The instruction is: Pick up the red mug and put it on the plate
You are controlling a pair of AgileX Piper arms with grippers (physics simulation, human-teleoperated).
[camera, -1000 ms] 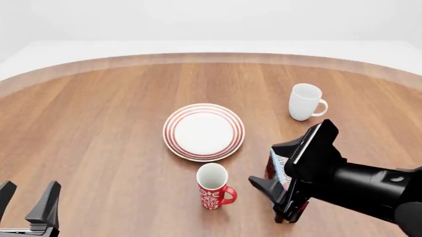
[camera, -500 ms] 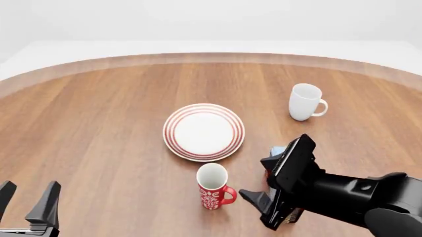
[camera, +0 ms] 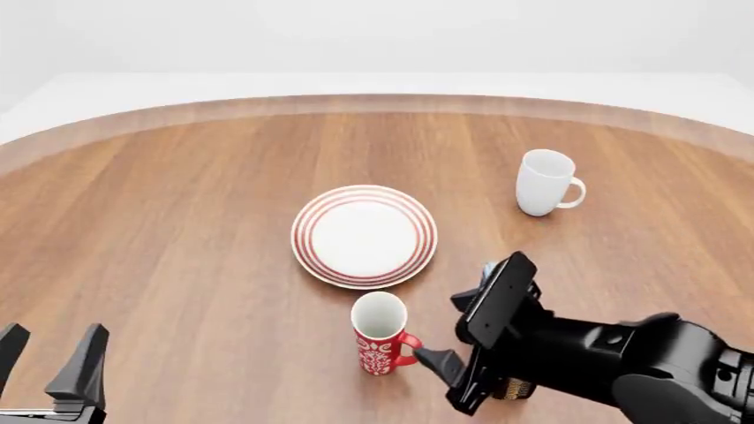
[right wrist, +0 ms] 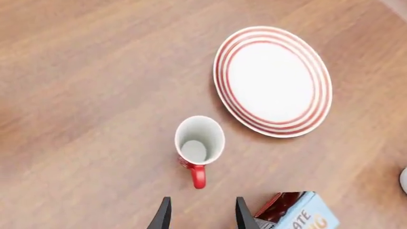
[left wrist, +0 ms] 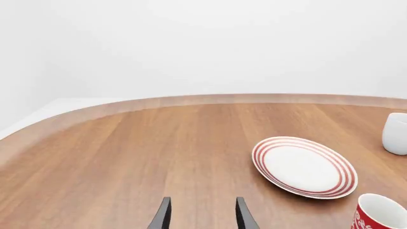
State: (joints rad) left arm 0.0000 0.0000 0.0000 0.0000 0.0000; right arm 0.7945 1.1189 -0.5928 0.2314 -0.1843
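The red mug (camera: pixel 380 337) with a white floral pattern stands upright near the table's front, just in front of the red-ringed white plate (camera: pixel 364 236). My right gripper (camera: pixel 446 329) is open and empty, low over the table just right of the mug, on its handle side. In the right wrist view the mug (right wrist: pixel 198 142) lies ahead of the open fingertips, its handle (right wrist: pixel 198 175) pointing toward my gripper (right wrist: pixel 201 215), and the plate (right wrist: pixel 272 81) lies beyond. My left gripper (camera: pixel 49 346) is open and empty at the front left. The left wrist view shows the plate (left wrist: pixel 304 167) and the mug's rim (left wrist: pixel 380 213).
A plain white mug (camera: pixel 545 182) stands at the back right. A brown and blue box (right wrist: pixel 294 213) lies on the table beside my right gripper, mostly hidden behind the arm in the front view. The round wooden table's edge (camera: pixel 377 102) curves across the back.
My right gripper has moved left and lower, toward the red mug's handle side, and now covers the box. The mug, plate and left arm have not moved.
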